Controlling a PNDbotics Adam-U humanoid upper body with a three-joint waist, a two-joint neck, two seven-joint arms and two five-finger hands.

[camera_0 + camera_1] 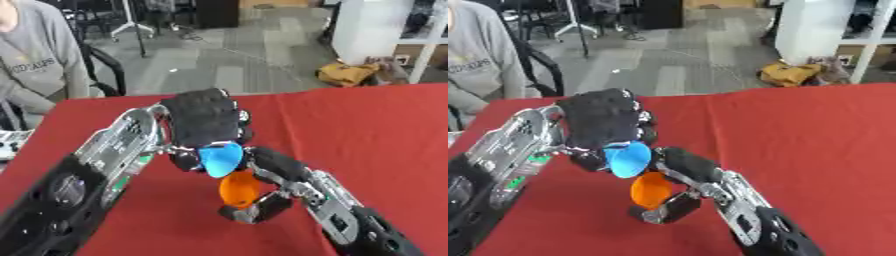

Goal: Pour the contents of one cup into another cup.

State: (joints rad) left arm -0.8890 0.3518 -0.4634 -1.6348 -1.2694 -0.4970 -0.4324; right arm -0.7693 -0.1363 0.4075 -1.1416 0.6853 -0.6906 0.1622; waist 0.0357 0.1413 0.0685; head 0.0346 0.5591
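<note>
Cups meet mid-pour over the red table [367,135].
Left hand [203,120] curls round the tilted blue cup [219,159]; at its 6 o'clock, right hand [262,205] grips the orange cup [239,190]. Misaligned rims could spill.

A blue cup [220,158] was tipped sharply, its mouth directly over an orange cup [239,190] held just below it.

Left hand [605,125] grips blue cup [628,159] (tilted) just above orange cup [651,190], held by right hand [677,186].
</note>
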